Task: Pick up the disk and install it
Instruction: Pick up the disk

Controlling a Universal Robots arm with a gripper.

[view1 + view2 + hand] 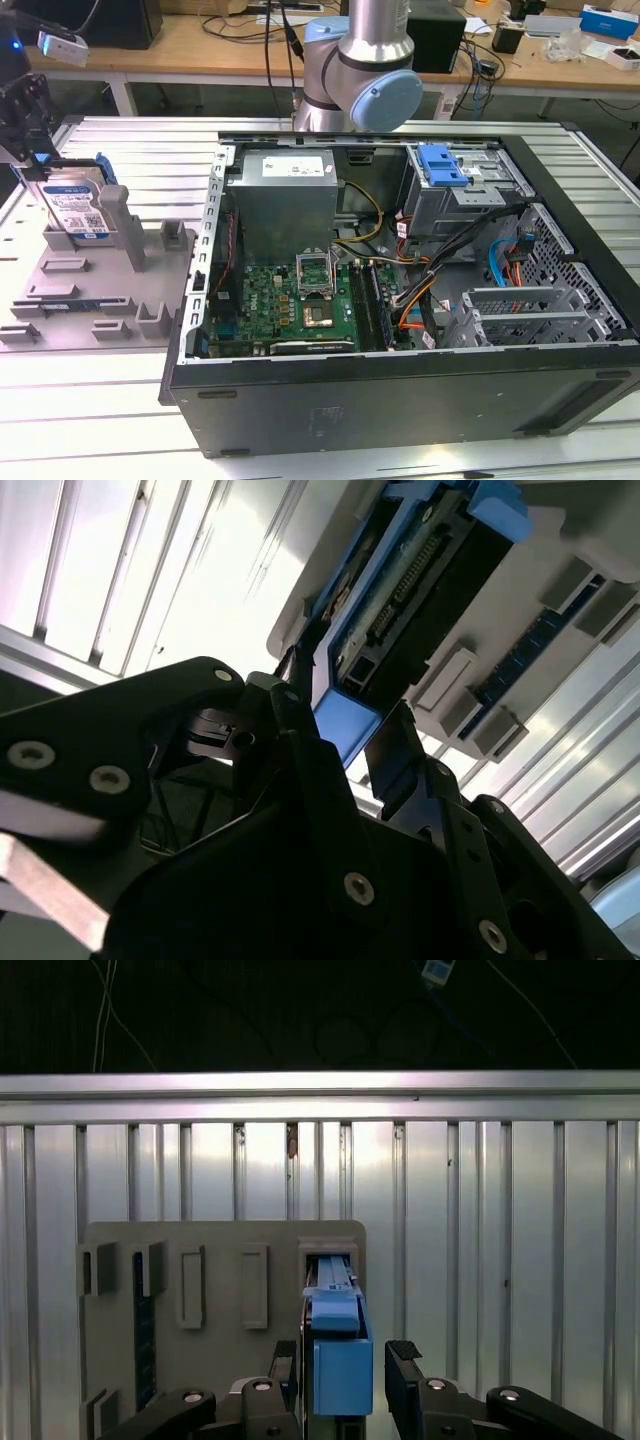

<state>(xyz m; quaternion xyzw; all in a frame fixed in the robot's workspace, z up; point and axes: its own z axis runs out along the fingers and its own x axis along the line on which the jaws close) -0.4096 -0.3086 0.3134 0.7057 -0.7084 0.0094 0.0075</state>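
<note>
The disk [75, 205], silver with a white-and-blue label in a blue carrier, stands on edge in a slot of the grey tray [110, 290] at the exterior view's left. My gripper [35, 150] hangs right over its top end. In both wrist views the black fingers [405, 1360] straddle the blue carrier end of the disk [335, 1300]. One finger is close against the carrier and the other stands a small gap off it. My gripper [343, 1355] is open around the disk [420, 570], also seen as gripper [345, 715].
An open computer case [400, 400] lies in the middle of the ribbed metal table [150, 150], with a motherboard, cables and a drive cage carrying a blue clip [440, 165]. The arm's joint [365, 80] stands behind the case. Wooden benches with clutter run along the back.
</note>
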